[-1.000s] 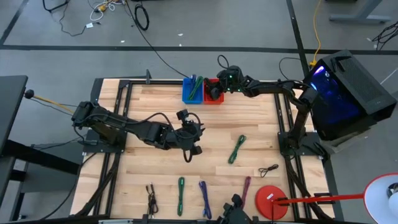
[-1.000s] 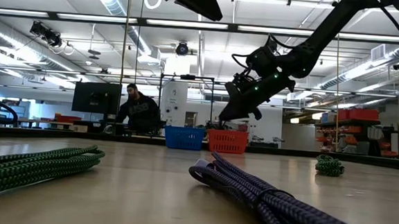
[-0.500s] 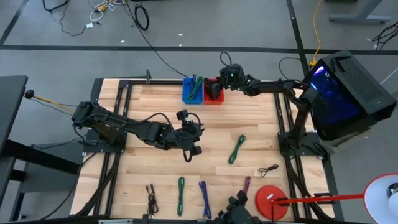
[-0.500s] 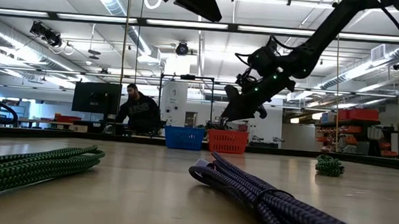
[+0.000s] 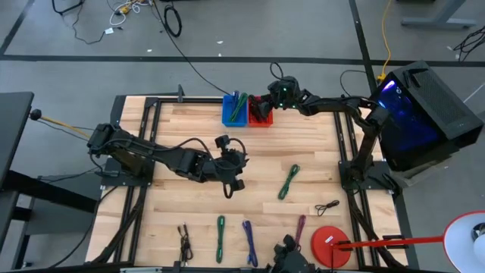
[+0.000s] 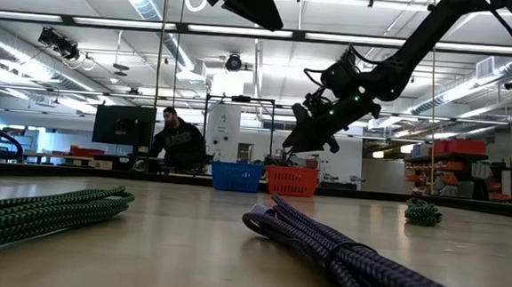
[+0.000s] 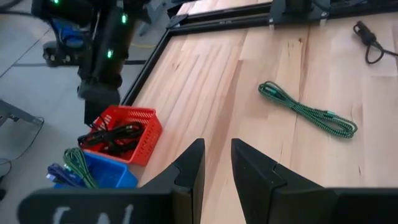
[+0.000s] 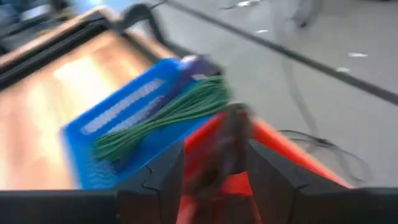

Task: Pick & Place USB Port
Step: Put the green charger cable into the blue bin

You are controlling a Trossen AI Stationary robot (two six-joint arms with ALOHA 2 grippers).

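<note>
Release | my right gripper (image 5: 261, 108) spread open over red basket (image 7: 124, 133) to drop cable | left gripper (image 7: 214, 163) parked mid-table, nearly closed, empty

Bright, even overhead strip lighting; soft shadows; right wrist view motion-blurred; low-view foreground cables soft.
</note>
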